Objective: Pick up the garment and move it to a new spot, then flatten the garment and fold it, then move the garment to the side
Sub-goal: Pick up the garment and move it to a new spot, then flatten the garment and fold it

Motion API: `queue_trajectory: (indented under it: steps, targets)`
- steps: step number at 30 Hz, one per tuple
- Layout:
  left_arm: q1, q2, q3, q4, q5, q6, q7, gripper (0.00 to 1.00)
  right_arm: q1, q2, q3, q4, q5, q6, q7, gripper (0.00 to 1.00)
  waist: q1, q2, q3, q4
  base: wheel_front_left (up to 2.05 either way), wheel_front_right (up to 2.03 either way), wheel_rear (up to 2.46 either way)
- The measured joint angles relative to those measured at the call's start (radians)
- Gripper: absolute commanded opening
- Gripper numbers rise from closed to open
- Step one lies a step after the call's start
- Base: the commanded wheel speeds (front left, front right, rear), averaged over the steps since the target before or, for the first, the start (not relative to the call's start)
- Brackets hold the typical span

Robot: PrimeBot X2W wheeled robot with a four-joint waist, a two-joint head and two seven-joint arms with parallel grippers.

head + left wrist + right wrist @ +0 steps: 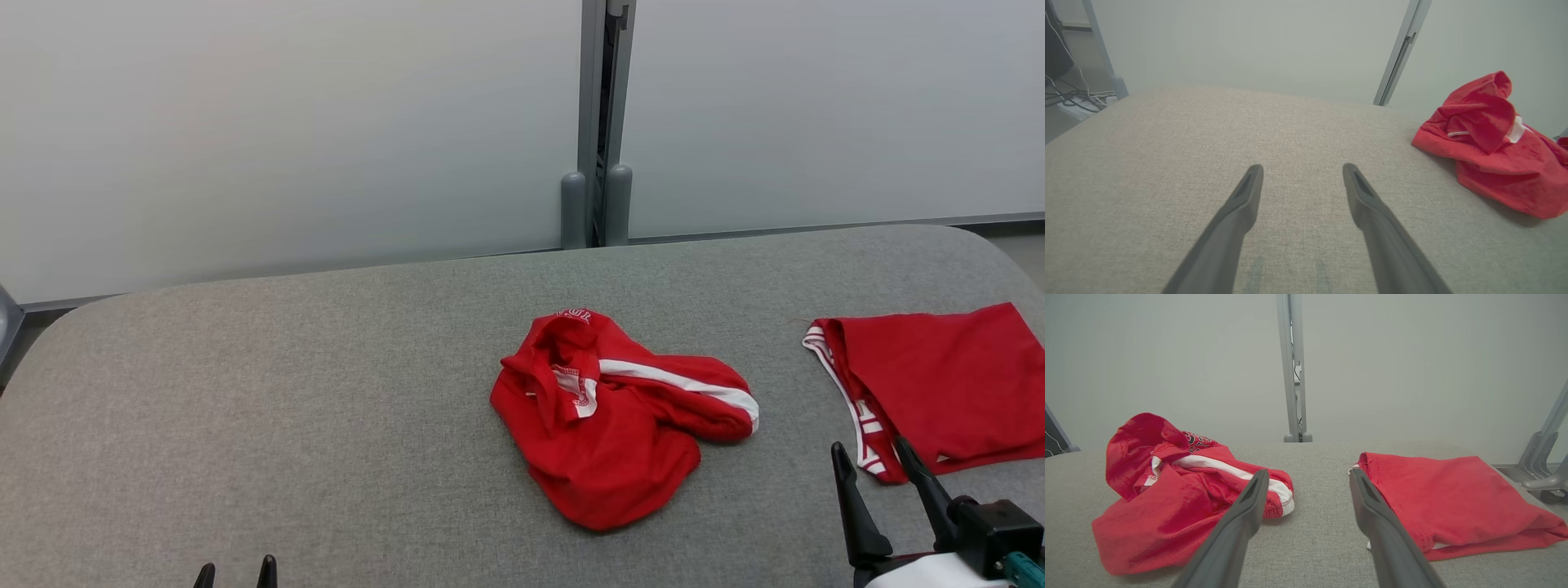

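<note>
A crumpled red garment (612, 416) with white stripes lies in a heap near the middle of the grey table (286, 392). The left wrist view has the garment (1494, 151) at its right edge; in the right wrist view the garment (1175, 498) lies left of the fingers. My right gripper (878, 457) stands open at the lower right, just right of the heap and touching nothing. Low at the lower left, my left gripper (237, 572) shows only its fingertips. Its fingers (1241, 212) are spread wide over bare cloth. In the right wrist view the right gripper (1306, 477) holds nothing.
A second red garment (939, 384), folded flat with white trim, lies at the table's right edge, close beside my right fingers; it shows as the folded garment (1453, 498) in the right wrist view. A pale partition wall with a grey post (600, 122) runs behind the table. Cables (1073, 98) lie on the floor at the far left.
</note>
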State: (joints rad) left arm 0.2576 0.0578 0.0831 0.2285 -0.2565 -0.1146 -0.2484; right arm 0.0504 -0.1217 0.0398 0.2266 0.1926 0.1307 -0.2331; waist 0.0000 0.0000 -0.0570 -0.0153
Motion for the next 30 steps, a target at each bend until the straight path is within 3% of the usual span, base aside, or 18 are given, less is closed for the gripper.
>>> queue_trajectory:
  steps: [17, 27, 30]
  targets:
    - [-0.03, 0.019, -0.037, 0.023, -0.018, -0.005, -0.007, 1.0, -0.017, 0.002, 0.032, -0.001, 0.018, 0.0, 0.014, 1.0, 0.0, 0.0, 0.021, -0.04, 0.0, 0.0, 0.0]
    - [-0.287, 0.001, -0.204, 0.08, -0.08, -0.009, 0.14, 1.0, -0.053, 0.009, 0.065, 0.001, 0.027, 0.0, 0.021, 1.0, 0.0, 0.0, 0.054, -0.166, 0.0, 0.0, 0.0]
    - [-0.351, -0.004, -0.217, 0.101, -0.08, 0.032, 0.195, 1.0, -0.055, 0.007, 0.067, 0.007, 0.029, 0.0, 0.021, 1.0, 0.0, 0.0, 0.064, -0.209, 0.0, 0.0, 0.0]
